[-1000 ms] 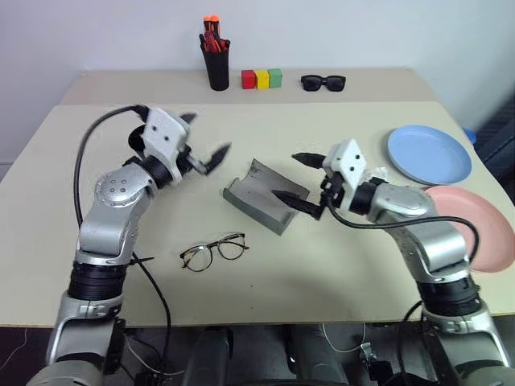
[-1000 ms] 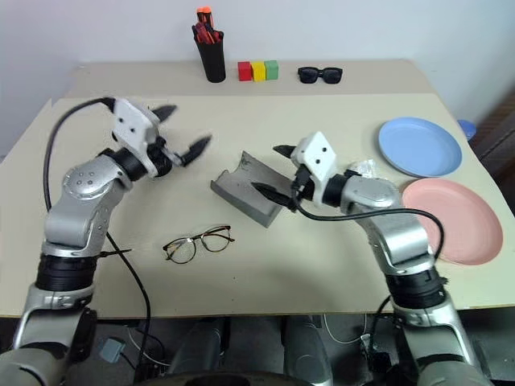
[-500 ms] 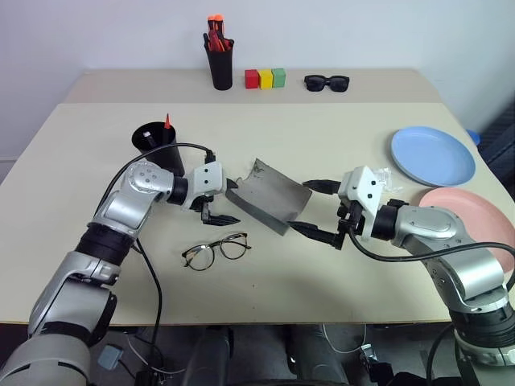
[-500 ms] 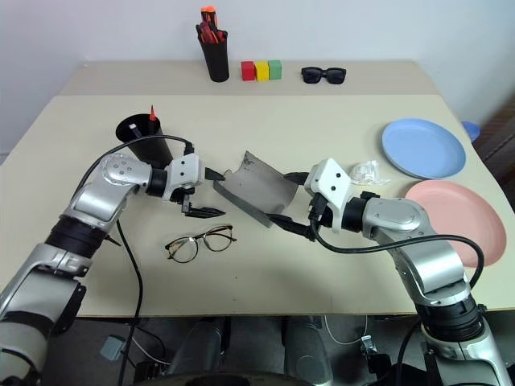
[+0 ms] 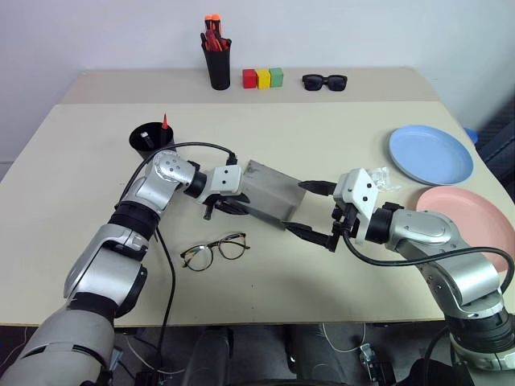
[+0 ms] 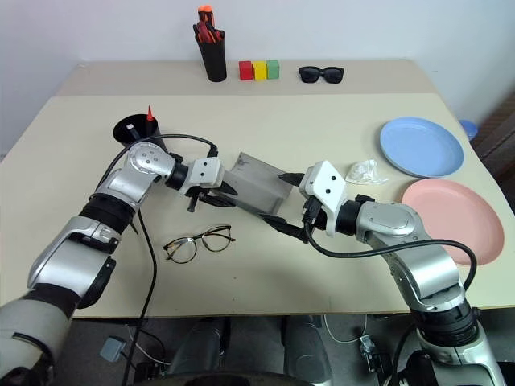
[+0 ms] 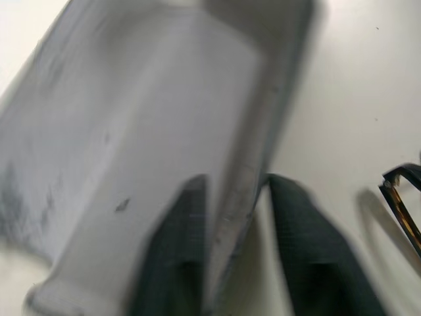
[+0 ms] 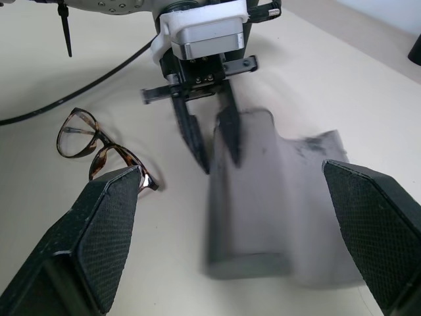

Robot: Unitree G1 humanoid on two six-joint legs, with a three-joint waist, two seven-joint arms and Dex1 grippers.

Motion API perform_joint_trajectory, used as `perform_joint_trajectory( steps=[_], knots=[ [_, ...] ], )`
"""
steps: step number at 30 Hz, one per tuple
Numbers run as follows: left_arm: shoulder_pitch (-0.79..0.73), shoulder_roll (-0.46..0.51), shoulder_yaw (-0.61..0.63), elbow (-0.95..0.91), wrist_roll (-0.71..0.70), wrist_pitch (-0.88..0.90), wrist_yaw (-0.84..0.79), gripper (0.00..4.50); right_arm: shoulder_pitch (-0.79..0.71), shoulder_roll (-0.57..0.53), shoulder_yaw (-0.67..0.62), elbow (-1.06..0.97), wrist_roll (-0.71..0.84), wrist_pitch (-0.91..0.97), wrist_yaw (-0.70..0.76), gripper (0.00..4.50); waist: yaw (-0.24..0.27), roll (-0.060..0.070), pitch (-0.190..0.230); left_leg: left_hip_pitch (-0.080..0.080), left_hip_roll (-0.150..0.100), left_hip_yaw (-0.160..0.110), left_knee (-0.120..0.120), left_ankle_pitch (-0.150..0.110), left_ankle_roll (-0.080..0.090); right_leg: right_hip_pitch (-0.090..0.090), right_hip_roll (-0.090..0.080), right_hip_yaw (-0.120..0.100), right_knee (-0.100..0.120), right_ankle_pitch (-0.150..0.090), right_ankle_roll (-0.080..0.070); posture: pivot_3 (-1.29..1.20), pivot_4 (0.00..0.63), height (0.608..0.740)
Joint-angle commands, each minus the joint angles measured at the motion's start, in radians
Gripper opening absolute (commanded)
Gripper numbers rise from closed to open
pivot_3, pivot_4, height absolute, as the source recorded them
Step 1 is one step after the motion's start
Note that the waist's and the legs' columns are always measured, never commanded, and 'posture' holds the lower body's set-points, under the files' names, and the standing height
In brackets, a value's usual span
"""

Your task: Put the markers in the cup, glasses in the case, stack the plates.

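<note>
While the right gripper [image 5: 316,212] gapes wide, the left gripper [image 8: 210,135] pinches the open grey felt case's [image 8: 266,197] wall.

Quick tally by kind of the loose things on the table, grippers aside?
Plates: 2 (blue, pink)
Eyewear: 2 (glasses, sunglasses)
Cups: 2 (cup, pen pot)
Case: 1
Blocks: 3 (red, yellow, green)
Wrapper: 1
Total: 11, not counting the pens inside the cups.
</note>
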Motion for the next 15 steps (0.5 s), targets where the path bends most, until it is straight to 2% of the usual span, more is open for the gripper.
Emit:
perform_joint_trajectory(
  steps=[1,7,11,14,15],
  knots=[
    [0.016,0.007,0.049,-0.092,-0.032,0.158,0.004,0.03,-0.006,0.005,-0.006,-0.036,0.007,-0.015,-0.006,4.5,-0.001,0.0,0.0,0.0,0.0,0.0,0.0,0.0,0.0,0.0,0.0,0.0,0.0,0.0,0.0,0.0,0.15,0.74],
    [0.132,0.048,0.082,-0.398,-0.086,0.412,0.005,0.03,-0.012,0.007,0.006,-0.029,0.003,-0.021,-0.004,4.5,-0.004,0.0,0.0,0.0,0.0,0.0,0.0,0.0,0.0,0.0,0.0,0.0,0.001,0.0,0.0,0.0,0.15,0.74],
    [0.158,0.061,0.096,-0.496,-0.11,0.518,0.029,0.03,-0.024,0.012,0.022,-0.016,-0.001,-0.027,0.003,4.5,-0.001,0.0,0.0,0.001,0.0,-0.001,0.0,0.0,0.0,0.0,0.0,0.0,0.001,0.0,0.0,0.0,0.15,0.74],
    [0.168,0.068,0.099,-0.507,-0.103,0.495,0.054,0.83,-0.039,0.02,0.036,-0.006,-0.002,-0.031,0.005,4.5,-0.001,0.0,0.0,0.0,0.0,0.0,0.001,0.0,0.0,0.0,0.0,0.0,0.001,0.0,0.0,0.0,0.15,0.74],
    [0.17,0.068,0.101,-0.504,-0.1,0.474,0.065,1.27,-0.044,0.022,0.039,-0.004,-0.002,-0.031,0.006,4.5,0.0,0.0,0.0,0.001,0.0,0.0,0.0,0.0,0.0,0.0,0.0,0.0,0.001,0.0,0.0,0.0,0.15,0.74]
  ],
)
